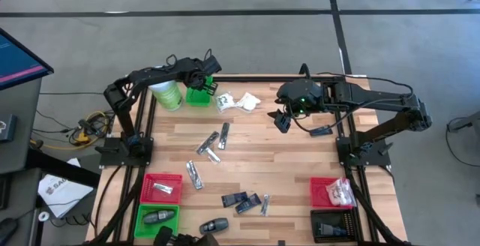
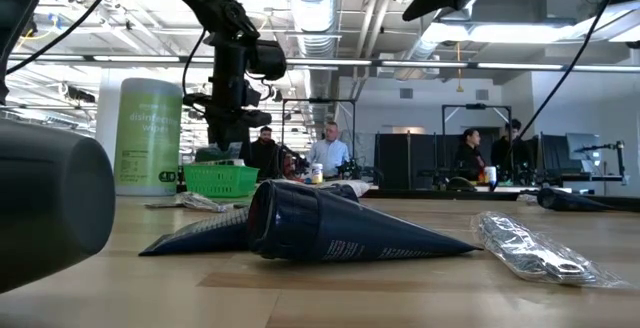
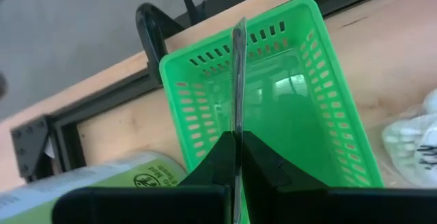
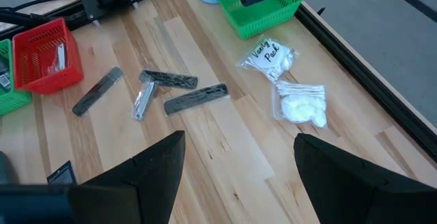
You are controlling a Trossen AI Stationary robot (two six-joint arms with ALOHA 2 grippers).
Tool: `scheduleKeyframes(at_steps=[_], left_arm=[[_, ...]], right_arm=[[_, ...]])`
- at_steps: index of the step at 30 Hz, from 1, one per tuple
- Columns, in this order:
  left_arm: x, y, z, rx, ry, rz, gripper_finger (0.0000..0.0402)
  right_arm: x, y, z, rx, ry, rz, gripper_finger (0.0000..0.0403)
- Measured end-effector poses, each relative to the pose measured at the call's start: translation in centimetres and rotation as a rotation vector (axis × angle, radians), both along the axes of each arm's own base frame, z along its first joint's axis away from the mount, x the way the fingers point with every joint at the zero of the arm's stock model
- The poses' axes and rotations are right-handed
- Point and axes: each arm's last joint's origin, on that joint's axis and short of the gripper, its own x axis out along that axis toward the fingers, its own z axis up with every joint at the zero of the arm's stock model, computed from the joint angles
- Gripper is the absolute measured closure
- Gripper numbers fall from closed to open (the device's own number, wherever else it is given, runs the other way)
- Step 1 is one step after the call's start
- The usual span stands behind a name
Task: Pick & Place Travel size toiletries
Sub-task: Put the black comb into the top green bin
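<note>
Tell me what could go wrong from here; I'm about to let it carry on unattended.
The left gripper pinches a thin silvery packet edge-on above the green basket; released tilted, it might catch on the rim. The green canister stands right beside that basket, so the arm could nudge it. The open right gripper hovers over bare wood, with the white sachets off to one side.

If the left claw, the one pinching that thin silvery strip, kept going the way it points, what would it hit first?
Most likely the inside of the green basket: the left gripper, shut on the silvery packet, points into it, though depth is hard to judge.
</note>
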Motion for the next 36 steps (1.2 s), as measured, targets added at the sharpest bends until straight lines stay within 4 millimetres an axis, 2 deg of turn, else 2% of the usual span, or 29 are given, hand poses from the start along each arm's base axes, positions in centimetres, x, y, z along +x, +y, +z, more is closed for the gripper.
scheduleKeyframes(at_steps=[9, 14, 21, 28, 32, 36], left_arm=[[0.3, 0.1, 0.1, -0.013, 0.092, -0.212, 0.0401], [0.4, 0.4, -0.2, -0.009, 0.068, -0.174, 0.0401], [1.3, 0.2, -2.9, -0.089, 0.081, -0.157, 0.0401], [1.4, 0.4, -4.0, -0.109, 0.103, -0.151, 0.04], [1.5, 0.5, -4.2, -0.113, 0.109, -0.15, 0.0389], [1.5, 0.5, -4.2, -0.11, 0.106, -0.151, 0.036]], right_arm=[[0.0, 0.0, 0.0, 0.001, 0.004, 0.001, 0.0138], [0.0, 0.1, 0.0, 0.001, 0.005, 0.002, 0.0138], [0.0, 0.0, 0.0, 0.002, 0.005, 0.0, 0.0138], [-0.1, 0.0, -0.1, 0.001, 0.01, 0.001, 0.0138], [-0.1, 0.0, -0.1, -0.009, 0.013, 0.011, 0.0138], [-0.1, 0.0, -0.1, -0.015, 0.015, 0.016, 0.0138]])
